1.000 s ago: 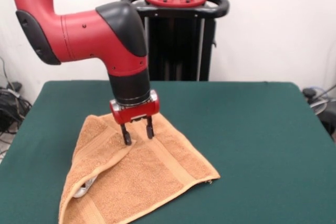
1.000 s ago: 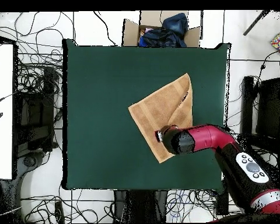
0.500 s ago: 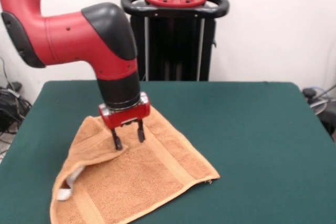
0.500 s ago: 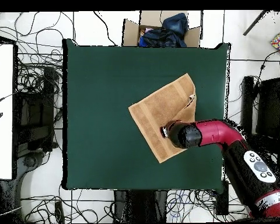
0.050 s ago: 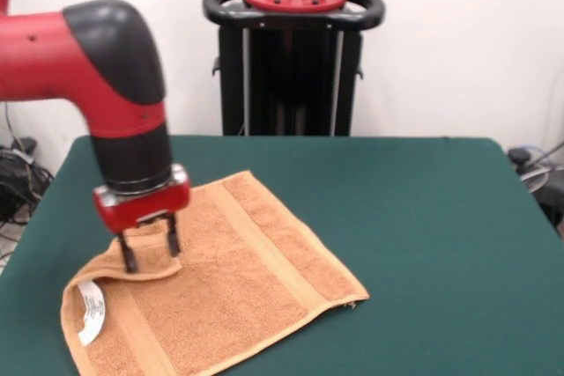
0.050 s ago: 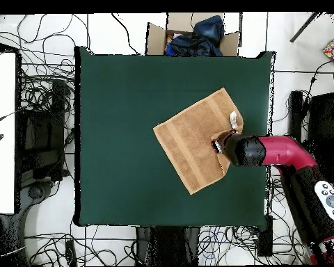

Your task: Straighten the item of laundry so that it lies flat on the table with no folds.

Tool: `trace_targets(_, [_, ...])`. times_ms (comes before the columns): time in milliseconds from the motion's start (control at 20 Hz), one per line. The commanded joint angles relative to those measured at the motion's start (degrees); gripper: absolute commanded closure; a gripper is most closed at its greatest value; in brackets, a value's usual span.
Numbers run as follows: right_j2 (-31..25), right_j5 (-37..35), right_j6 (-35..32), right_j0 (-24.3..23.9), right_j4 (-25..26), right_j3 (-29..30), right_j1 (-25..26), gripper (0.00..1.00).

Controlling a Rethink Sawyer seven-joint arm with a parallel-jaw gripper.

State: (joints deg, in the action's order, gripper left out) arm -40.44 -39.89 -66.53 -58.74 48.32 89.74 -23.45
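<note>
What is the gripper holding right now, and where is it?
Nothing: the gripper is open at a raised fold of the orange towel's edge, near the corner with the white tag.

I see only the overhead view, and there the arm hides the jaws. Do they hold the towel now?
Observer: No. In the front view the jaws are open at a fold at the towel's edge.
Operator: Is this fold lifted off the table?
Observer: Only slightly. It is a broad folded-over flap, while the rest of the towel lies on the table.
</note>
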Motion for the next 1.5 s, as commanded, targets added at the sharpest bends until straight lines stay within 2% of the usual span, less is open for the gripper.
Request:
trace_targets(50, [-2.84,-8.22,15.84,-0.7,-2.85,-9.76,0.54,0.0])
trace_targets(350, [-2.15,-9.34,19.47,0.0,-4.22,-13.05,1.32,0.0])
trace_targets(500, [-1.39,-8.14,17.9,0.52,-4.52,-11.46,0.36,0.0])
trace_targets(700, [0.13,-5.18,12.23,2.29,-4.4,-6.25,-2.63,0.0])
trace_targets(1100, [4.65,1.17,-2.8,9.26,-3.85,4.73,-8.4,0.0])
trace_targets(1300, [7.57,5.12,-8.81,12.51,-4.81,8.2,-9.12,0.0])
trace_targets(1500, [10.21,8.0,-11.52,15.28,-6.5,10.01,-9.78,0.0])
